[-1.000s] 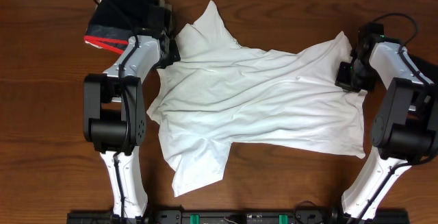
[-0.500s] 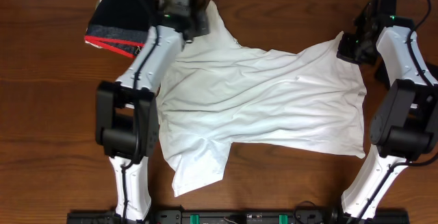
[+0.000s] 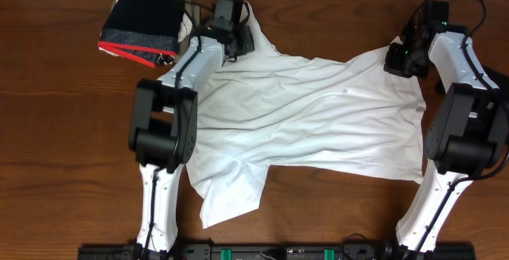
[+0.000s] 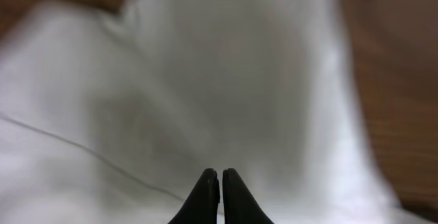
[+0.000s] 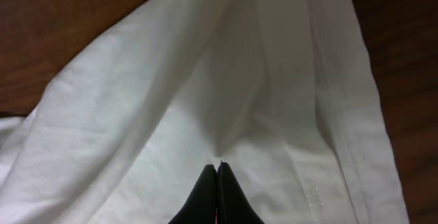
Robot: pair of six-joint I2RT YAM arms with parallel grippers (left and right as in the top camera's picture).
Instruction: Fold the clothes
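Both grippers have gone toward the far side since a second ago. The left gripper (image 4: 220, 174) has left the spot beside the black garment (image 3: 147, 9) and now sits over the far left part of the white shirt (image 3: 318, 117). The right gripper (image 5: 217, 166) has gone a little farther, to the far right corner of the shirt.

The wooden table (image 3: 64, 133) carries everything. The shirt lies spread and wrinkled across its middle, from left to right, with one flap reaching toward the near side. The black garment lies bunched at the far left corner, just beside the shirt, with a grey band and a red edge on its near side. The left arm (image 3: 187, 61) stretches over the left border of the shirt and hides it there. The right arm (image 3: 457, 53) stands at the right border of the shirt.

From above the fingers are hidden under the gripper bodies. The left wrist view shows its fingers pressed together with the tips at the white cloth, but this picture is blurred and I cannot tell if cloth is pinched. The right wrist view is sharp: the fingers are closed, small creases of the shirt run together at their tips, and a stitched hem runs along the right, with bare wood beyond it.
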